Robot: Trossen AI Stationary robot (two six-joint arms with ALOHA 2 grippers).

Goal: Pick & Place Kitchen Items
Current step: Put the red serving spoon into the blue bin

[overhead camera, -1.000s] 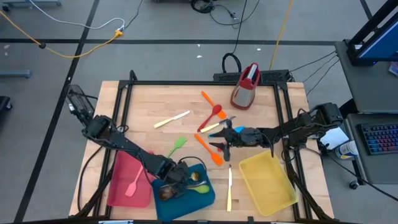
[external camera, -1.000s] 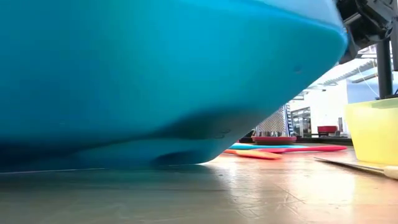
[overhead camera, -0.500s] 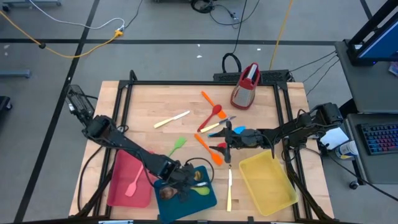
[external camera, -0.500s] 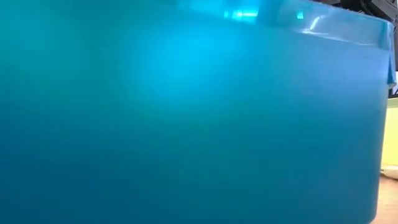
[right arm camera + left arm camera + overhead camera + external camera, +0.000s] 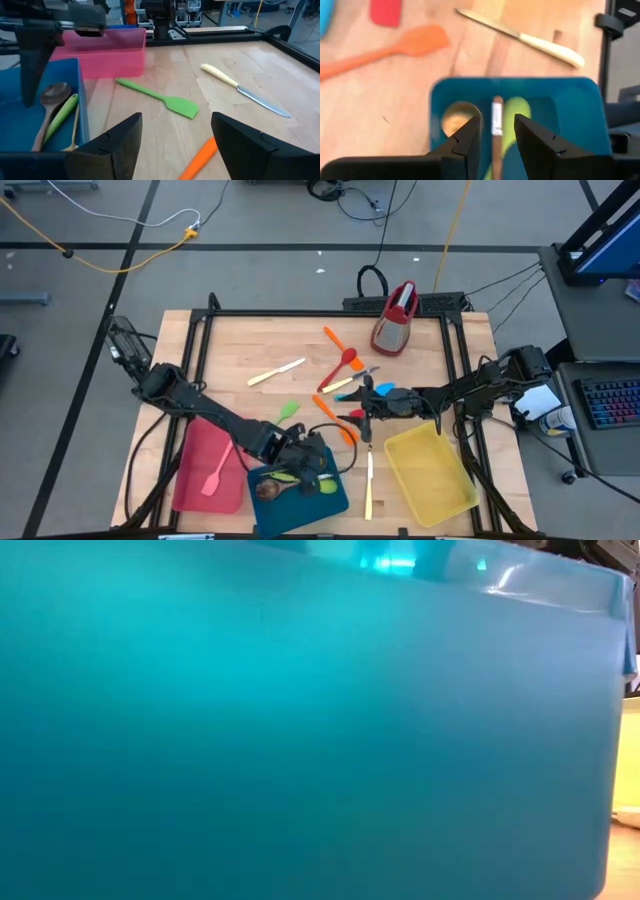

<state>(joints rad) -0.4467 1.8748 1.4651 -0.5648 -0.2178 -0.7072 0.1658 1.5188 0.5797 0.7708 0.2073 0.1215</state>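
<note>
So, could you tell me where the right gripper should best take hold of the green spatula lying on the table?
Probably at mid-handle of the green spatula, coming straight down with fingers across it. It lies flat on bare wood, the handle is slim and clear of the pink tray, and the blade is wide.

1. The whole counter (image 5: 300, 340) is seen straight down from overhead.
2. The level low view is filled by the wall of the blue tray (image 5: 300, 740), standing very close.
3. The same tray (image 5: 570, 115) is looked down into from the left wrist.
4. It is shared (image 5: 80, 80) by the right wrist's low look across the counter.
</note>
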